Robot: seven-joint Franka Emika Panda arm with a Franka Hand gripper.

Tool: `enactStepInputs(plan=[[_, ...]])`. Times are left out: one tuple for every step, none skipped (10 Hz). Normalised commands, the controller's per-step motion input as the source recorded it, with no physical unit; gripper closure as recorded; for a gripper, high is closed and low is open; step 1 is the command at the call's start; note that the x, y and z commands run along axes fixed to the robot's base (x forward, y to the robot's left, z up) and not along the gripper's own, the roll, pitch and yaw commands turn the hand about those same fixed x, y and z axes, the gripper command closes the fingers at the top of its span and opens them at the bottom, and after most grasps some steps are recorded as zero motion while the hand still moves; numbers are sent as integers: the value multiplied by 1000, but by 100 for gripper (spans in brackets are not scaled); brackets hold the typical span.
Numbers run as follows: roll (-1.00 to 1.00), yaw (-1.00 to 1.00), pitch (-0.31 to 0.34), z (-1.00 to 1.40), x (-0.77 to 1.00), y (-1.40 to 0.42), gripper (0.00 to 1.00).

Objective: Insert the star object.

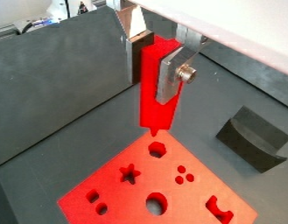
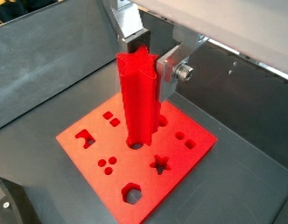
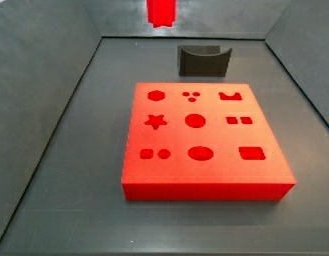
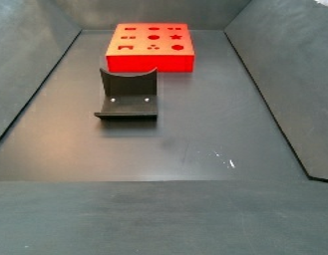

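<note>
My gripper [image 1: 153, 74] is shut on the star object [image 1: 154, 92], a slim bright red peg held upright above the floor. Its star-shaped end shows in a wrist view [image 2: 136, 66] between my silver fingers [image 2: 170, 68]. The flat red block [image 1: 116, 188] with shaped holes lies below, and the peg's lower end hangs over it without touching. The star hole [image 1: 129, 173] is open, and it also shows in a wrist view [image 2: 161, 164] and a side view [image 3: 156, 122]. In a side view only the peg's lower tip [image 3: 160, 10] shows, at the far end beyond the block [image 3: 174, 138].
A small dark grey holder [image 3: 203, 60] stands on the floor beside the block's far edge, and also shows in a side view [image 4: 128, 95] and a wrist view [image 1: 254, 136]. Sloping grey walls [image 3: 60, 120] enclose the floor on all sides.
</note>
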Motion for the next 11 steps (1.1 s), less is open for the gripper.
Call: enactStepInputs(plan=[[-13,-77,-24,-37,83,-94,100],[0,-551,0,-200,-57,-163,100],[0,-989,0,-177,34,-131,100],[0,-1000,0,-309,0,-169,100],[0,-1000,0,-329,0,-71,100],[7,-1000,0,-343,0,0,100],[0,-800,0,-543,423,131,100],[-47,-746,-210,-669,254,0,100],[-74,-466,-233,-649,94,0,100],[0,-151,-157,-946,0,-320,100],[184,-69,-50,-769,0,-320,100]])
